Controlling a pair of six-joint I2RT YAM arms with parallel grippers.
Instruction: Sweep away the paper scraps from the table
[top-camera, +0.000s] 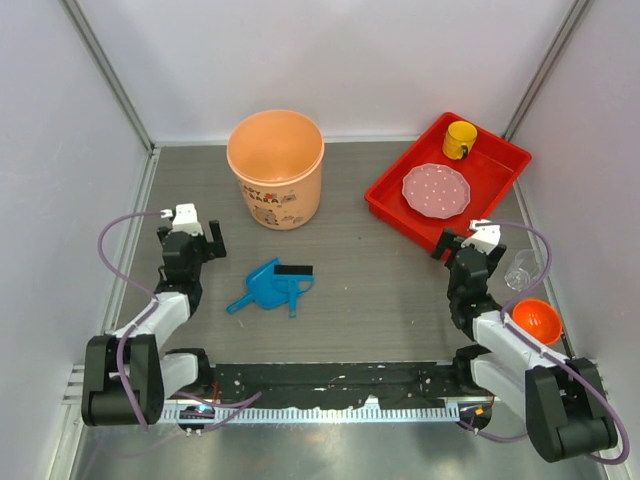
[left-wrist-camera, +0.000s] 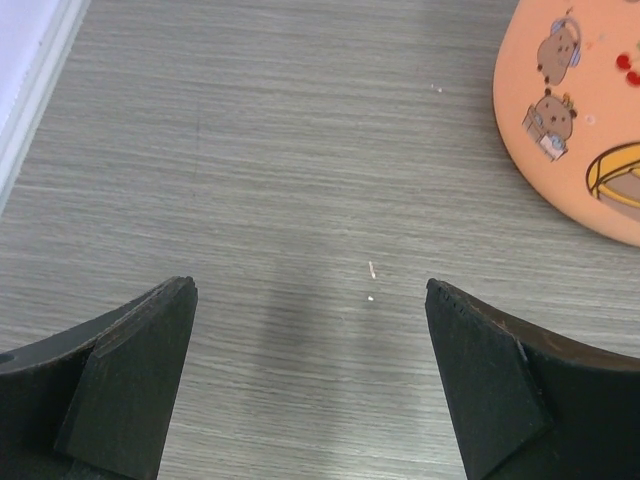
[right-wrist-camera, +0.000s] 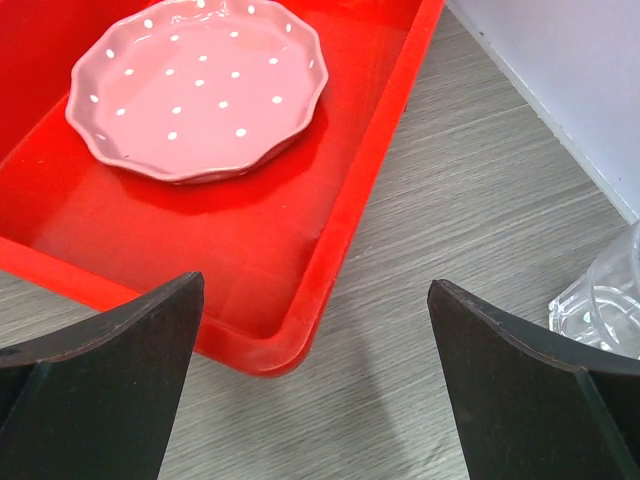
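Observation:
No paper scraps show in any view; only a few tiny white specks (left-wrist-camera: 371, 272) lie on the grey wood-grain table (top-camera: 370, 290). A blue dustpan (top-camera: 266, 284) with a black-bristled brush (top-camera: 294, 271) lies at the table's middle. My left gripper (top-camera: 190, 232) is open and empty, left of the dustpan, over bare table in the left wrist view (left-wrist-camera: 310, 295). My right gripper (top-camera: 468, 245) is open and empty at the right. In its wrist view (right-wrist-camera: 315, 290) it hovers by the near corner of the red tray (right-wrist-camera: 340, 250).
An orange bucket (top-camera: 275, 170) stands at the back centre, its side in the left wrist view (left-wrist-camera: 580, 120). The red tray (top-camera: 395, 218) holds a pink plate (top-camera: 436, 190) and a yellow cup (top-camera: 460, 139). A clear plastic cup (top-camera: 521, 268) and an orange bowl (top-camera: 535, 320) sit near the right wall.

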